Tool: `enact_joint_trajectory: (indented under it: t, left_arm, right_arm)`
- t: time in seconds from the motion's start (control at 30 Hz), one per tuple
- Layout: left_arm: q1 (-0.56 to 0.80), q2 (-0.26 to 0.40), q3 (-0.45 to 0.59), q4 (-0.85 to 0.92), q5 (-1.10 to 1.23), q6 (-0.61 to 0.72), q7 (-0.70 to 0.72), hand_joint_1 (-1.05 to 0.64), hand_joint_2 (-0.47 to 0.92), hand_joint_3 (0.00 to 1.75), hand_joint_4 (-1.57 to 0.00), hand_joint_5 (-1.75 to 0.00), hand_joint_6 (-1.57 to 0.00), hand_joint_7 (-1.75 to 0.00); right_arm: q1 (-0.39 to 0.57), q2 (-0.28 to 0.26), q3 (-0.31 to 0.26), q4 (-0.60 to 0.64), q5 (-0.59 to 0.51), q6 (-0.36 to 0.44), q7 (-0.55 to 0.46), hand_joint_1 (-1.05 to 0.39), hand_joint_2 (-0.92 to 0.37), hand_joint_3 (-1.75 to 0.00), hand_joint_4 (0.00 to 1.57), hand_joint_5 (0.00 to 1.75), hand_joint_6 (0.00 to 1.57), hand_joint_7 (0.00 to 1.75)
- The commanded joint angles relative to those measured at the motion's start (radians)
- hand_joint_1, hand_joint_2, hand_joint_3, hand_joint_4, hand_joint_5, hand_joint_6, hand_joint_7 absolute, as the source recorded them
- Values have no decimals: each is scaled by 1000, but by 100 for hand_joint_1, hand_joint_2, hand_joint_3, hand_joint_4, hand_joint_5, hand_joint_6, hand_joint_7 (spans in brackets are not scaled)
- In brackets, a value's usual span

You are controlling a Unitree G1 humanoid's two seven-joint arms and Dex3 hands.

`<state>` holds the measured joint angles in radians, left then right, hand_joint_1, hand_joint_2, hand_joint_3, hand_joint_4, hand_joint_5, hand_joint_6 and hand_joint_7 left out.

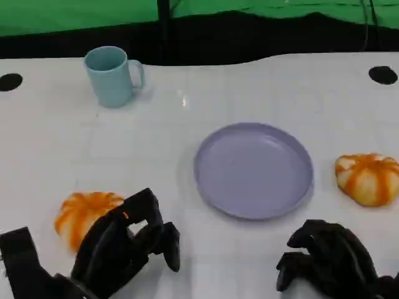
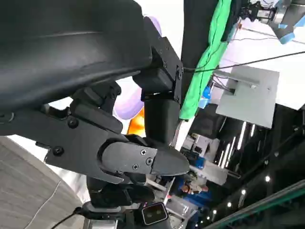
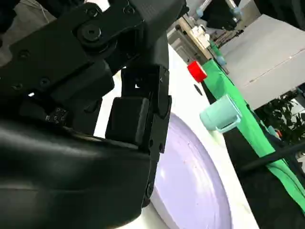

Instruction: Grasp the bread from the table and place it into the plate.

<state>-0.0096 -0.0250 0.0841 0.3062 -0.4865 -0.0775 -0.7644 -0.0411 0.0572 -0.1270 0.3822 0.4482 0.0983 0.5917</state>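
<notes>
Bread sits in two places on my white worktop: one orange-striped bun lies at the near left, and a second bun lies off to the right, well apart from the first. Between them, a little farther from me, rests the lilac plate, with nothing in it.

My left hand hovers just beside the left bun, on its right side, its black fingers curled downward and partly overlapping the bun's near edge in the head view. I cannot tell whether they touch the bun; nothing is gripped in them, and the fingers stand loosely apart. From my left wrist camera, a sliver of orange and the lilac plate show past the black shell of that hand.

My right hand is at the near right, below the plate's rim and near the right bun without touching it. Its fingers are curled in toward the palm with nothing held.

At the far left of the worktop stands a pale blue mug, upright, handle to the right. My right wrist camera shows the same mug beyond the plate, and a small red object farther back.
</notes>
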Motion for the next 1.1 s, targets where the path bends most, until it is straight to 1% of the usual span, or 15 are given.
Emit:
enact_joint_trajectory:
  t: [0.03,0.17,0.4,0.8,0.9,0.97,1.03,1.07,1.1]
  left_arm:
    - [3,12,7,-4,-5,3,-3,-72,92,23,-83,-175,-61,-175]
    - [0,11,7,1,0,-4,-3,-74,92,22,-84,-175,-62,-175]
    - [-6,16,5,10,6,-15,-13,-71,92,26,-82,-175,-60,-175]
    - [6,17,3,-8,6,-7,-6,-72,92,24,-82,-175,-60,-175]
    - [13,18,2,-20,24,-30,9,-71,92,24,-79,-175,-55,-175]
    - [17,14,3,-23,68,-100,34,-70,92,27,-70,-175,-51,-159]
    - [19,11,3,-21,107,-162,61,-70,92,30,-63,-175,-53,-142]
    - [19,10,3,-18,116,-177,68,-70,92,31,-61,-175,-54,-136]
    - [18,17,3,-29,112,-171,66,-70,92,31,-60,-175,-54,-134]
  right_arm:
    - [-5,-12,-10,-3,5,-1,-2,-105,-72,0,157,77,157,39]
    - [-9,-12,-10,3,2,-8,1,-105,-73,-1,157,77,157,39]
    - [-13,-13,-8,0,0,-4,-4,-105,-72,0,157,77,157,40]
    - [-3,-6,-8,-13,9,7,-5,-105,-71,0,157,78,157,38]
    - [2,-4,-6,-22,8,12,-11,-105,-71,0,157,78,157,38]
    - [3,-4,-5,-25,9,14,-8,-105,-71,0,157,77,157,37]
    - [2,-5,-5,-21,6,8,-4,-105,-71,0,157,77,157,37]
    - [2,-5,-4,-20,6,7,-4,-105,-71,0,157,77,157,37]
    - [1,-3,-5,-19,7,9,-5,-105,-72,0,157,77,157,37]
